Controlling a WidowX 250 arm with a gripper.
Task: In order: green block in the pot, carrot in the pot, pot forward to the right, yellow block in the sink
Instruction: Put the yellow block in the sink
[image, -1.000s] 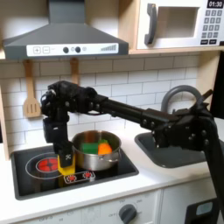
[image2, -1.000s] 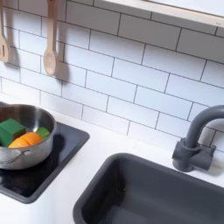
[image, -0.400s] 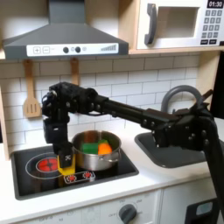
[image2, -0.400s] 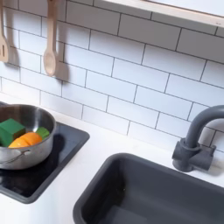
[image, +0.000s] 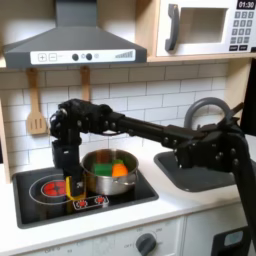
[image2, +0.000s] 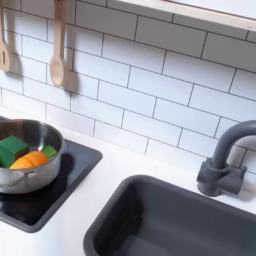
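In the first exterior view my gripper (image: 73, 187) points straight down on the black stovetop (image: 45, 190), just left of the pot. Its fingers stand open on either side of the yellow block (image: 75, 187), which shows as a yellow edge to the left of and below the near finger. The silver pot (image: 110, 175) sits on the stovetop with the green block (image: 118, 157) and the orange carrot (image: 120, 170) inside. The second exterior view shows the pot (image2: 28, 175) at its left edge, holding the green block (image2: 11, 150) and carrot (image2: 32, 160). The dark grey sink (image2: 170, 215) lies to the right in both exterior views.
The arched faucet (image2: 225, 160) stands behind the sink. Wooden utensils (image2: 57, 50) hang on the tiled wall. A range hood (image: 75, 40) hangs above the stovetop and a microwave (image: 205, 25) sits high on the first exterior view's right. The white counter (image2: 110, 165) separates stovetop and sink.
My gripper has come down a little, so its fingers now cover more of the yellow block. The pot and what it holds have not moved.
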